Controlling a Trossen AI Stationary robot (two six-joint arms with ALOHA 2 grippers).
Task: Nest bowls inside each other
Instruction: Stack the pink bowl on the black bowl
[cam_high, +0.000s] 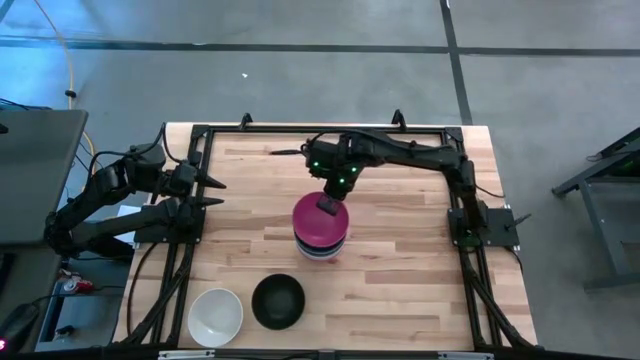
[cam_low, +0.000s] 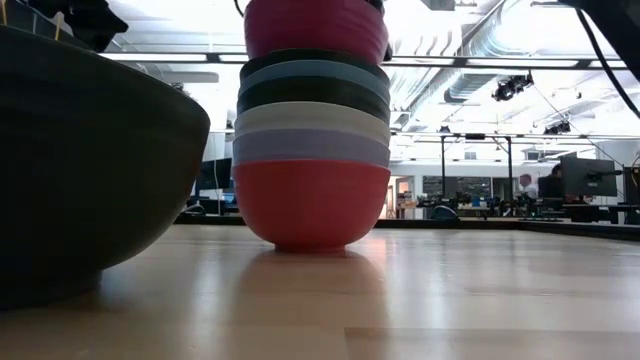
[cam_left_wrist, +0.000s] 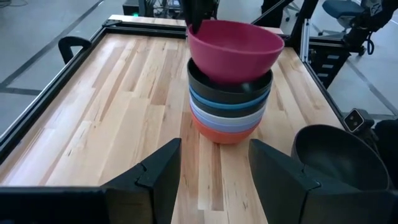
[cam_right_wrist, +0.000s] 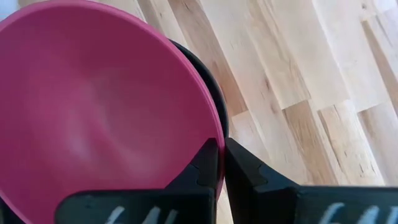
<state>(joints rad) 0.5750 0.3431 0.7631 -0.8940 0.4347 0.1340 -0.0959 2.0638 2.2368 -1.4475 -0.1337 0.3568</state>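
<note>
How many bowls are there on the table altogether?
9. Seven are in the middle: the magenta bowl, pinched at its rim by the right end effector, is going onto a six-bowl stack. A white bowl and a black bowl sit apart at the table's edge.

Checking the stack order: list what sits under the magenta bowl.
Under the magenta bowl, held by the right end effector, rims show downward: black, blue, black, white, lavender, red bowl. Their insides are covered.

Smooth matt plastic-looking magenta bowl, pale varnished wooden table (slight sheen), dark matt fingers
</note>
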